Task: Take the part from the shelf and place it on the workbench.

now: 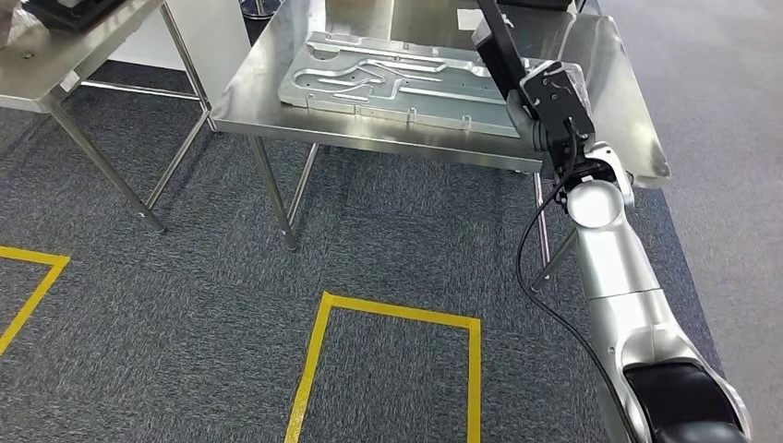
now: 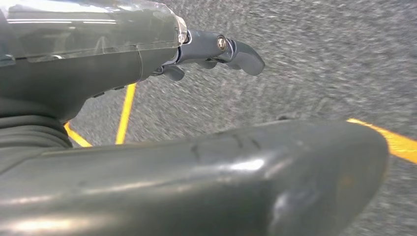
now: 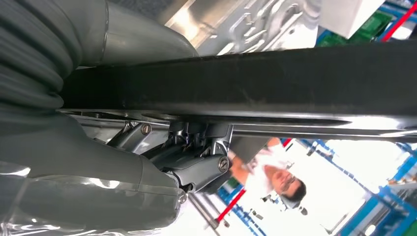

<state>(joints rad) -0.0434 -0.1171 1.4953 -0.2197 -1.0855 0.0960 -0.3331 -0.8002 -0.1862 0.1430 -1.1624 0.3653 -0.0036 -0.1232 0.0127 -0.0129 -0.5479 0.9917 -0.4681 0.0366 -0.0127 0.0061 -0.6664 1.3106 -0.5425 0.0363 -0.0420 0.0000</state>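
My right hand [image 3: 189, 164] grips a long, flat black part [image 3: 255, 83], with the thumb on one face and the fingers curled under the other. In the head view the black part [image 1: 492, 41] sticks up and away from my right hand [image 1: 523, 109] over the right half of the steel workbench [image 1: 614, 88]. I cannot tell whether the part touches the bench top. My left hand [image 2: 216, 49] hangs over the grey carpet with its fingers loosely apart and nothing in it.
A large machined aluminium plate [image 1: 397, 83] lies across the middle of the workbench. A second steel table [image 1: 42, 65] stands at the back left. Yellow tape lines [image 1: 399, 314] mark the carpet in front. A person in white [image 3: 275, 177] stands beyond the bench.
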